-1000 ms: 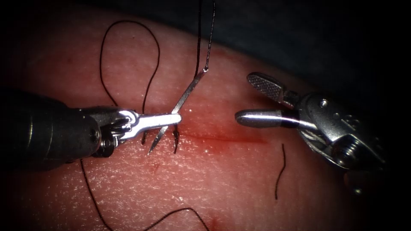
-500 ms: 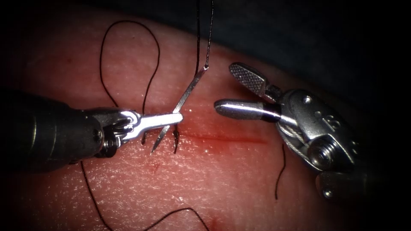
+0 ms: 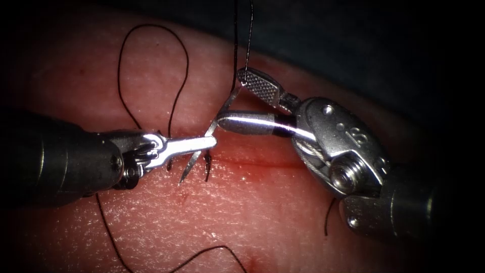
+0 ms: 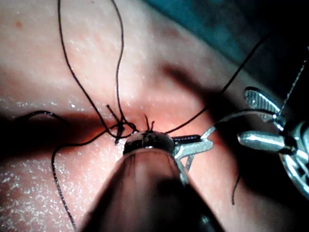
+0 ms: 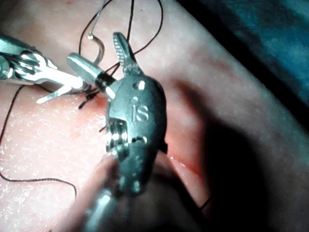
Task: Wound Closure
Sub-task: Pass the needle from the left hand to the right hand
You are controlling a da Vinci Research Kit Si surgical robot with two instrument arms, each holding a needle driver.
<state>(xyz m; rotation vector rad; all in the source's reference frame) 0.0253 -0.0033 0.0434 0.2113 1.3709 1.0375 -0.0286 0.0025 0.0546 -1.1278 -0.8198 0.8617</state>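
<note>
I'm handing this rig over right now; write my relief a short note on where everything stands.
Left tool: jaws shut on the needle, gripped nearer its point; needle is out of the tissue.
Right tool: jaws open astride the needle's thread end; it has moved in from the right over the last second, holding nothing.
Thread runs up from the needle's eye end and loops over the tissue.
Done: one knotted stitch at the cut's left end.
Left: the rest of the cut lies open.

Right tool (image 5: 99,55) jaws apart around needle (image 5: 99,48), left tool (image 5: 72,82) gripping it, thread (image 5: 34,180) on tissue (image 5: 48,145)
</note>
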